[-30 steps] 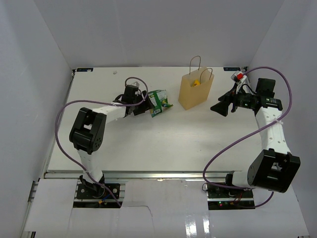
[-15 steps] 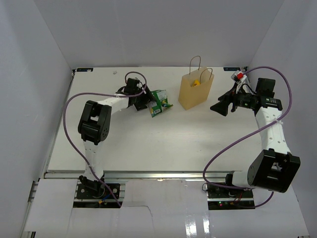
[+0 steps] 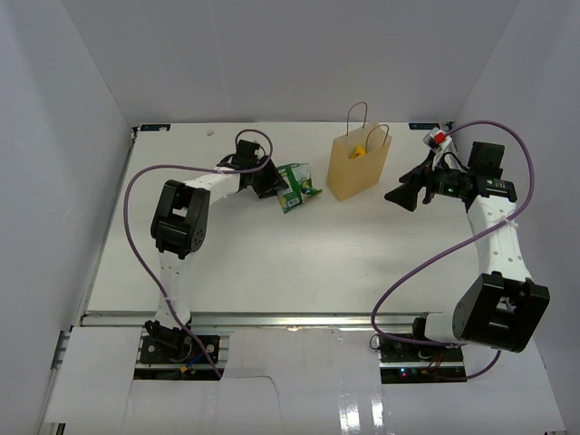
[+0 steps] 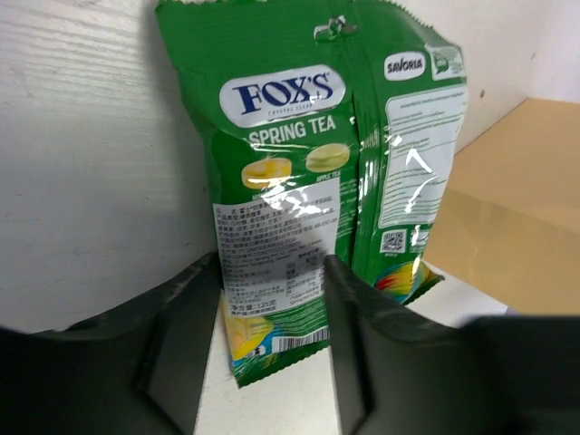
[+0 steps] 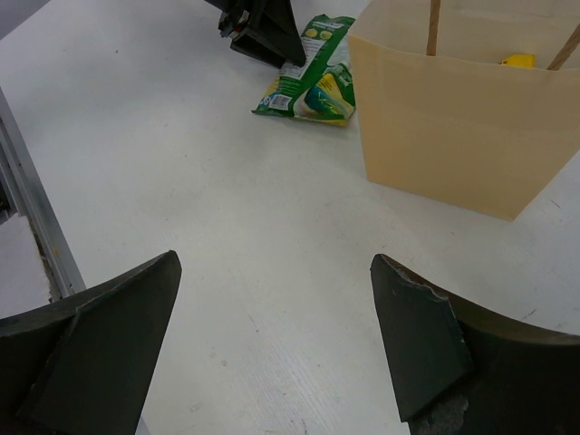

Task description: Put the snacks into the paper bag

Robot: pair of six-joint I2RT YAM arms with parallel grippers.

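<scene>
Counting one green pouch (image 4: 281,227), one yellow packet (image 3: 359,151) in one bag (image 3: 355,177); left claw (image 4: 272,267) straddling a pouch, grip unclear; right claw (image 5: 274,263) wide.

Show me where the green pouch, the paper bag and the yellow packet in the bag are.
green pouch (image 4: 281,181), left wrist view, on its printed front.
paper bag (image 5: 453,118), right wrist view, on its near wall.
yellow packet (image 5: 519,61), right wrist view, on the part showing inside the bag.

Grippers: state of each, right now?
Left gripper: astride the green pouch at its end; clamped or not, cannot tell.
Right gripper: open, holding nothing.
</scene>
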